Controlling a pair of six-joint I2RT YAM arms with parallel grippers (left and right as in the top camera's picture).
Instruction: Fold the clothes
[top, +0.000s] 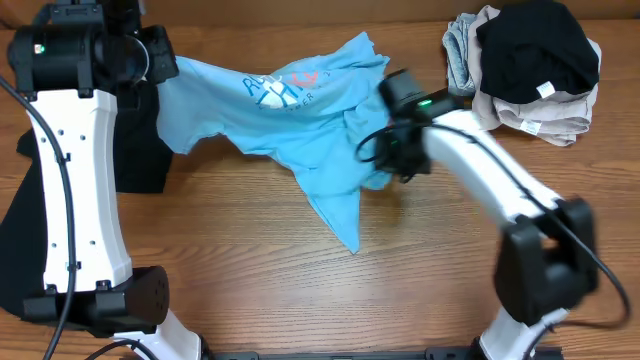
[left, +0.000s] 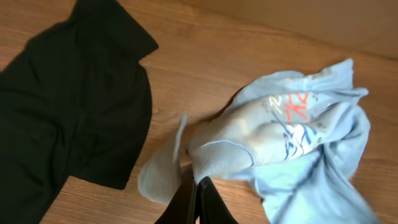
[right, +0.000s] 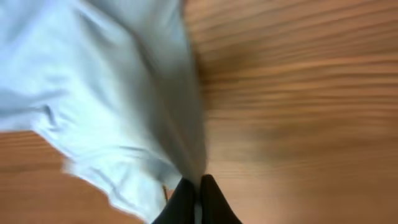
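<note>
Left hand (left: 198, 185), right hand (right: 199, 184): both clamped.
Each pinches the crumpled light blue T-shirt (top: 300, 130) over the wood-grain counter (top: 250, 235).

Wooden counter (top: 250, 230). Upper centre: light blue T-shirt (top: 290, 110), crumpled, tail trailing toward middle. Left edge: black garment (top: 140, 150). Upper right corner: heap of clothes (top: 540, 125), grey, beige, black.

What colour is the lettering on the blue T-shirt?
The lettering is dark blue, white and red-orange, clearest in the left wrist view.

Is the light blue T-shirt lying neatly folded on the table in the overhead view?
No, the light blue T-shirt is crumpled and stretched unevenly across the table.
</note>
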